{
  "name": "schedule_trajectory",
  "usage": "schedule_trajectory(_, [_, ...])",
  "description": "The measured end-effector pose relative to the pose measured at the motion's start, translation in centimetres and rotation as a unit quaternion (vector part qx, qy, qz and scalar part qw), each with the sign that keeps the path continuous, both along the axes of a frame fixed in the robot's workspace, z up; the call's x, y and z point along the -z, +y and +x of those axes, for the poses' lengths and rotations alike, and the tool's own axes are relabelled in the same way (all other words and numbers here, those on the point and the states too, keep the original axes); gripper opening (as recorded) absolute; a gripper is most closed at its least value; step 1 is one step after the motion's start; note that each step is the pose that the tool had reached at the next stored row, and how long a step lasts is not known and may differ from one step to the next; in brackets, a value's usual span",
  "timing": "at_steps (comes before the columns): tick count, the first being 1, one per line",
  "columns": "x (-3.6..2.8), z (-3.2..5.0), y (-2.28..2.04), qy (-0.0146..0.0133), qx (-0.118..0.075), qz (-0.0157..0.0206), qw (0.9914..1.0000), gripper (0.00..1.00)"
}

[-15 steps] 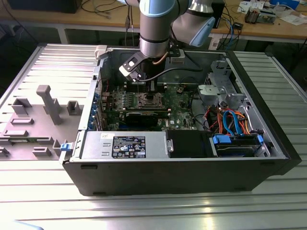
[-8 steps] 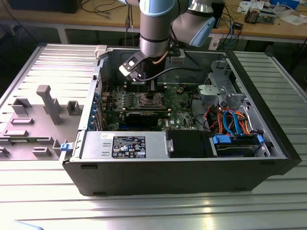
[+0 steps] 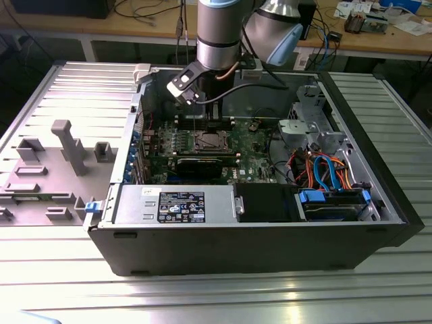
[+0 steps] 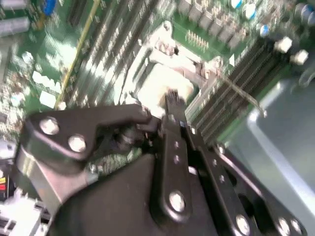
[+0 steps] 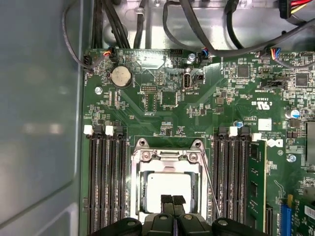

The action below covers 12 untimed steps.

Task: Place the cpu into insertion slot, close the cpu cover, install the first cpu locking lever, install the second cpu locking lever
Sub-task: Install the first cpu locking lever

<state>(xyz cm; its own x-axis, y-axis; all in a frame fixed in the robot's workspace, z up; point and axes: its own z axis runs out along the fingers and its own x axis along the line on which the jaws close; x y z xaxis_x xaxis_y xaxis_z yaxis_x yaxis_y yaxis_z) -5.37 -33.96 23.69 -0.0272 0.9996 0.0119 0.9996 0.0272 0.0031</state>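
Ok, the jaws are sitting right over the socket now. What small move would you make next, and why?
I'd probably shift the gripper sideways toward the wire lever. The cpu lies in the insertion slot with the cpu cover apparently down around it. The jaws are closed on nothing, and the lever slants off toward the memory slots, seemingly unlatched.

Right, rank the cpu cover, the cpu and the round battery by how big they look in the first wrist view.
Largest to smallest:
1. cover: its frame surrounds the cpu.
2. cpu: partly hidden by the tool.
3. battery: clearly the smallest.
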Motion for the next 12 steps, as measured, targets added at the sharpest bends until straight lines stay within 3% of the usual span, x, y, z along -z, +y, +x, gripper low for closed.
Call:
schedule_trajectory(2, [-0.26,0.0,0.0,0.0,0.0,0.0,1.0,0.11])
schedule_trajectory(6, [-1.36,0.0,0.0,0.0,0.0,0.0,1.0,0.11])
schedule_trajectory(9, [-2.76,0.0,0.0,0.0,0.0,0.0,1.0,0.11])
schedule_trajectory(12, [-3.39,0.0,0.0,0.0,0.0,0.0,1.0,0.11])
